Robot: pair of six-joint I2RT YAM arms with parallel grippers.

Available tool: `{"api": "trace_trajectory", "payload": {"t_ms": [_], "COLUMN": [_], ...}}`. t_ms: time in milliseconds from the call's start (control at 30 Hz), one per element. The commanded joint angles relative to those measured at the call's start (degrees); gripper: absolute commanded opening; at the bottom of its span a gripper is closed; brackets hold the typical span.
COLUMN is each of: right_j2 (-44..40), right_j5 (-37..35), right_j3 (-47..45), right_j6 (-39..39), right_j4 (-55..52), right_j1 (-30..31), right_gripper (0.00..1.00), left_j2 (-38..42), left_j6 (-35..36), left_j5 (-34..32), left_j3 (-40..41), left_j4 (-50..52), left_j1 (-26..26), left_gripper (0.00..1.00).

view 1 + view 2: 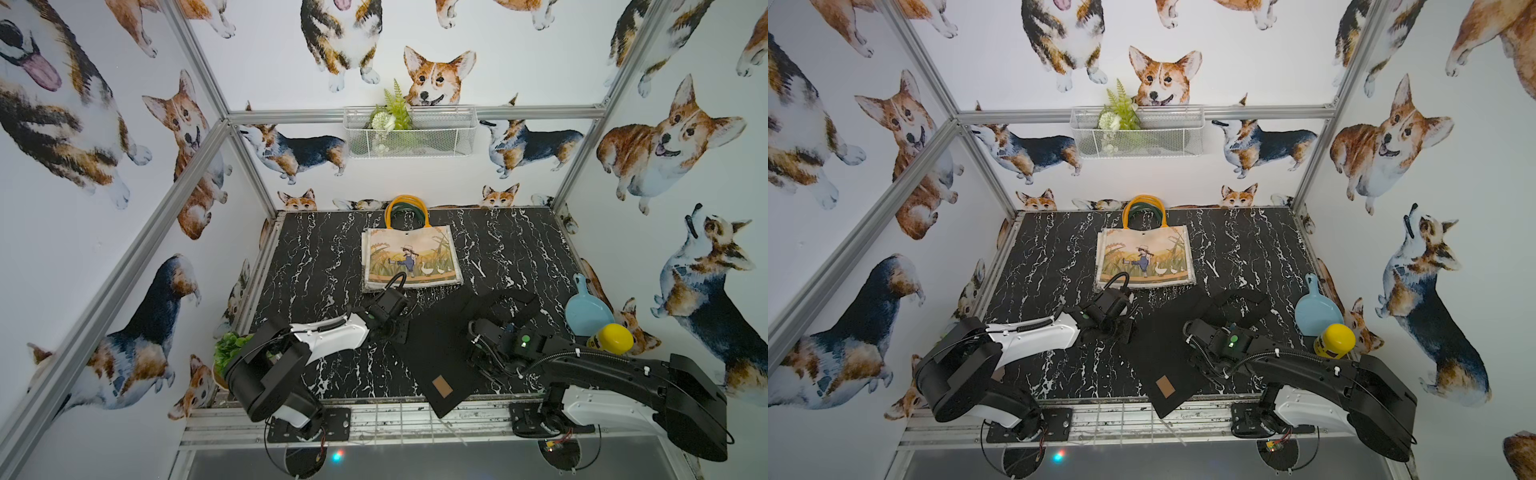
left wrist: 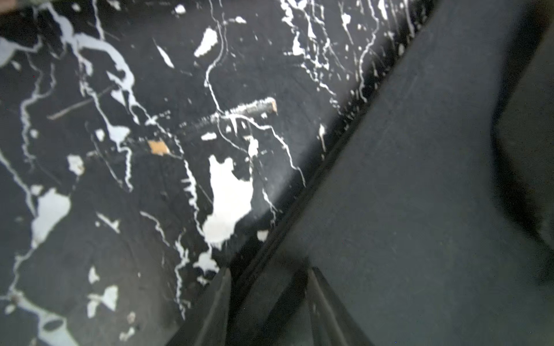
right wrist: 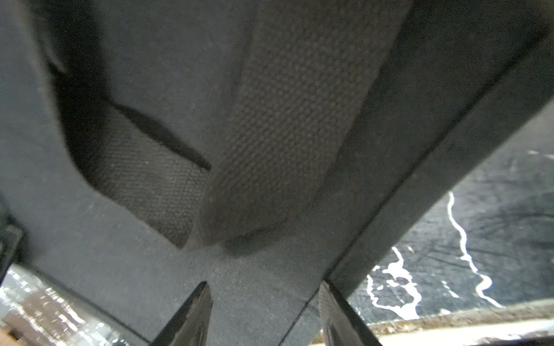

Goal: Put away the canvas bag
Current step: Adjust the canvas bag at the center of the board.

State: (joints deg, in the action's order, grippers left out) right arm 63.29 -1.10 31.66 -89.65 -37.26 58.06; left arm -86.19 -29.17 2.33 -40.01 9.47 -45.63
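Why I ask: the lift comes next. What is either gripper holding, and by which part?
Nothing yet: left gripper and right gripper each straddle an edge of the black bag, jaws apart.

A pale blue scoop (image 1: 588,309) lay by the bench's (image 1: 316,249) right edge, with a yellow-capped bottle (image 1: 611,338) just beside it. A leafy plant (image 1: 228,347) stood at the near left corner (partly hidden). A wire basket (image 1: 436,141) holding a fern (image 1: 392,110) hung on the back wall.
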Motion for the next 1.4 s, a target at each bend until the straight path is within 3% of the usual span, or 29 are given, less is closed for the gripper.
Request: {"api": "trace_trajectory", "payload": {"t_ms": [0,200,400,667,867,1033,1200,1367], "right_j2": [0.52,0.19,-7.25,-9.71,-11.41,-17.31,-23.16,-23.43], "right_j5": [0.32,1.54,-0.45,1.22,-5.39,-4.37,1.2,4.31], "right_j3": [-0.19,-1.84,-1.28,2.63,8.73,4.99,-1.28,-0.32], "right_j6": [-12.22,-10.73,-2.42,14.69,20.58,19.88,17.8,23.16], "right_j4": [-1.14,-1.77,-8.81,-17.17,-28.38,-31.65,-26.16,-16.8], "right_j1": [0.03,-2.89,-10.49,-25.17,-25.81,-25.81,-25.81,-25.81], "right_gripper": [0.61,0.61,0.61,0.61,0.62,0.62,0.6,0.48], "left_j2": [2.39,3.73,-0.53,-2.6,-0.39,-2.32,-5.4,-5.73], "left_j6": [-2.17,-6.24,-9.41,-10.46,-9.61,-8.45,-7.8,-6.45], "left_j5": [1.05,1.59,0.22,0.27,-1.24,-0.98,0.65,-1.23], "left_j3": [1.54,3.78,2.49,-0.39,-2.14,-3.87,-5.49,-6.61], "left_j4": [-0.25,-2.24,-4.08,-4.16,-2.12,-1.68,-2.1,1.32], "left_j1": [-1.7,-6.84,-15.43,-17.94,-18.0,-17.83,-17.73,-17.72], "left_gripper": [0.45,0.45,0.46,0.46,0.46,0.48,0.47,0.44]}}
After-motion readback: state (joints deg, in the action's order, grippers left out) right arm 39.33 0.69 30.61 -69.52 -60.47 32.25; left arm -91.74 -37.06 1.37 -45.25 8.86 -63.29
